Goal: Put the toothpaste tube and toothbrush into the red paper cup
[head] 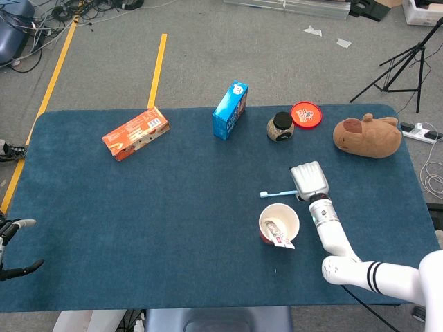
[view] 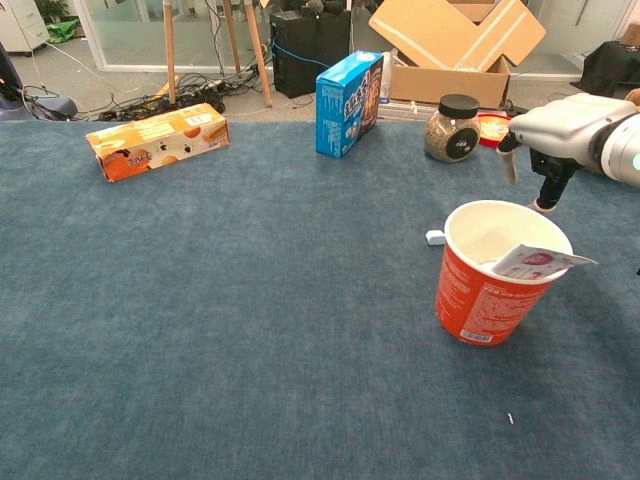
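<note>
1. The toothbrush (head: 279, 193) lies flat just behind the red paper cup (head: 279, 223), toward the tabletop's (head: 173, 207) right edge.
2. The right hand (head: 309, 181) hovers over its handle, fingers spread, holding nothing.
3. Lower straight down and pinch the handle.
4. The toothpaste tube (head: 278, 232) already sits inside.

toothbrush (head: 277, 193): in the head view its right end is hidden under the right hand (head: 309, 181); in the chest view only its head (view: 435, 237) shows, the rest behind the red paper cup (view: 482, 290).
toothpaste tube (view: 538, 262): lower part hidden inside the cup.
right hand: whether its fingers touch the toothbrush cannot be told.
left hand (head: 15, 247): cut off by the left edge, lower left of the head view.
jar (view: 452, 128): contents too small to tell.
</note>
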`<state>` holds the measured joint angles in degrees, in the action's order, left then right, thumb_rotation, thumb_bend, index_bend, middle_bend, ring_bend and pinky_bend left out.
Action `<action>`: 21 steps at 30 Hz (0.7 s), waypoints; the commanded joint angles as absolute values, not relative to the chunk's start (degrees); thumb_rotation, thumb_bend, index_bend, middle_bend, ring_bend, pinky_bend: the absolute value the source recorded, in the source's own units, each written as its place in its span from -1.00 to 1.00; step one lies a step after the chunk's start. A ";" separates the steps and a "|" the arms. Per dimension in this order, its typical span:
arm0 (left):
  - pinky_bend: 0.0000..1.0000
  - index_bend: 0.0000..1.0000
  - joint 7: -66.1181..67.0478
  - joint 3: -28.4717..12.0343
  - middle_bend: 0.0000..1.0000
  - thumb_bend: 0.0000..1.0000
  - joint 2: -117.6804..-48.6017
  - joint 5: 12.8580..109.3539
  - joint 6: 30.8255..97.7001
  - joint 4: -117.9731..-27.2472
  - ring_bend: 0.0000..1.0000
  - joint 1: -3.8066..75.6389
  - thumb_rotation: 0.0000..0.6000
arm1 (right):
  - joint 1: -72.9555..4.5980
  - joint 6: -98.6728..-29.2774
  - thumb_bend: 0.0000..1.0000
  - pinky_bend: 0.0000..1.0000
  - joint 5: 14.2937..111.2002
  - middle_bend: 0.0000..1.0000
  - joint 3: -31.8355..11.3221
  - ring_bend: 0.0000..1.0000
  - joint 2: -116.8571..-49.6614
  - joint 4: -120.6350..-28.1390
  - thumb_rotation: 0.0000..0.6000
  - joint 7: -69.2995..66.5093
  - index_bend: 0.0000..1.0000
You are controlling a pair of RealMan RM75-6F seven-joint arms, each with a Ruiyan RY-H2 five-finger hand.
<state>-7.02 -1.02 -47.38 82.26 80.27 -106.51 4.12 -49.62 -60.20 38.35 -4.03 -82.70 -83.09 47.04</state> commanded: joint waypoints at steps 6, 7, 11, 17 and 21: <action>-0.59 -0.50 -7.10 -1.05 -0.47 -1.00 -47.35 82.17 80.27 -106.48 -0.60 4.11 1.00 | -49.64 -57.64 -0.79 1.00 37.38 1.00 -4.25 1.00 -83.99 -80.93 1.00 47.12 -0.01; -0.59 -0.50 -7.08 -1.06 -0.47 -1.00 -47.35 82.14 80.26 -106.48 -0.60 4.12 1.00 | -49.66 -57.39 -0.79 1.00 37.33 1.00 -4.20 1.00 -84.10 -80.75 1.00 47.21 -0.01; -0.60 -0.50 -7.01 -1.05 -0.47 -1.00 -47.38 82.10 80.23 -106.47 -0.60 4.12 1.00 | -49.70 -56.56 -0.77 1.00 37.16 1.00 -4.03 1.00 -84.74 -79.88 1.00 47.46 0.00; -0.59 -0.50 -6.96 -1.04 -0.47 -1.00 -47.39 82.09 80.19 -106.48 -0.60 4.14 1.00 | -49.86 -55.57 -0.74 1.00 37.00 1.00 -3.84 1.00 -85.84 -78.60 1.00 47.90 0.01; -0.59 -0.50 -6.97 -1.03 -0.47 -1.00 -47.35 82.17 80.26 -106.53 -0.60 4.11 1.00 | -49.92 -55.53 -0.74 1.00 37.21 1.00 -3.82 1.00 -86.69 -77.71 1.00 48.15 0.01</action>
